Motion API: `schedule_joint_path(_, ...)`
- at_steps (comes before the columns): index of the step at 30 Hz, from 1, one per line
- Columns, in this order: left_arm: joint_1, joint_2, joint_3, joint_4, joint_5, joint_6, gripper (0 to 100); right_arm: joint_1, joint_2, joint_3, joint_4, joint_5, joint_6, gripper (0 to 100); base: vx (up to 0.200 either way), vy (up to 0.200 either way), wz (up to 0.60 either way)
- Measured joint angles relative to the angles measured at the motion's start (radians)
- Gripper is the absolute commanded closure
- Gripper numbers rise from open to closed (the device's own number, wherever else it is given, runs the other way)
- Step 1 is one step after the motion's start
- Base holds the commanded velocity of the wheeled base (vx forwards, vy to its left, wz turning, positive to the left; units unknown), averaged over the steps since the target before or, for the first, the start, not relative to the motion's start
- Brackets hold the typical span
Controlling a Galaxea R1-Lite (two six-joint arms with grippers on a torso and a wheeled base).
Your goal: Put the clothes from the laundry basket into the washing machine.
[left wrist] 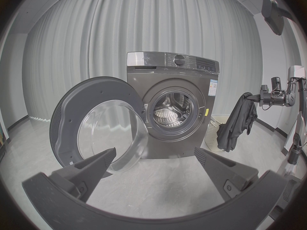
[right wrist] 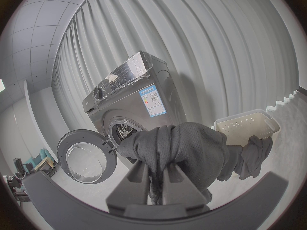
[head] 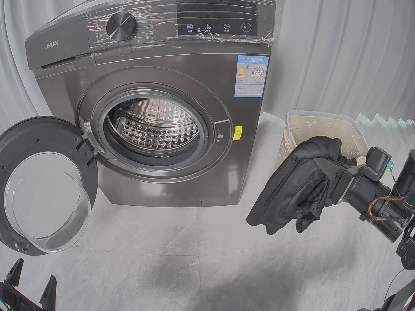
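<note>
Though perhaps tiled, grey floor [head: 194, 255]; pleated pale curtains [head: 337, 44] behind washing machine [head: 173, 74]

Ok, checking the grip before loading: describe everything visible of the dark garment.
The dark garment is thin, matte black fabric, bunched and creased. The right tool is shut on a gathered fold, so it hangs limp in front of the cream laundry basket, right of the washing machine, apparently clear of the floor. Whether it touches the basket is unclear.

Setting: staged test room, laboratory type. Evidence: pale pleated curtain [head: 337, 44] along the walls; grey stone-look floor [head: 194, 247]; panelled ceiling [right wrist: 28, 23]; freestanding washing machine [head: 173, 65], control panel under plastic film [head: 142, 26]; laundry basket [head: 322, 124] on the floor.
</note>
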Motion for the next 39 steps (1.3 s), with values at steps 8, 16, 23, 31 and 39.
schedule_joint_path(8,0.001,0.000,0.000,0.000,0.000,0.000,0,0.005,0.011,0.001,-0.001,0.000,0.000,100,0.000,0.200,0.00)
schedule_joint_path(16,0.000,0.000,0.000,0.000,0.000,0.000,0,0.008,0.015,0.001,-0.001,0.000,0.000,100,0.000,0.175,0.00)
schedule_joint_path(23,0.001,0.000,0.000,0.000,0.000,0.000,0,0.010,0.020,0.008,0.000,0.001,-0.002,100,0.000,0.000,0.00)
schedule_joint_path(31,0.001,0.000,0.000,0.000,0.000,0.000,0,0.021,0.028,0.013,-0.002,0.002,-0.003,100,0.000,-0.025,0.00)
schedule_joint_path(39,0.000,0.000,0.000,-0.002,0.001,0.000,0,0.025,0.034,0.014,-0.002,0.002,-0.002,100,0.000,-0.200,0.00)
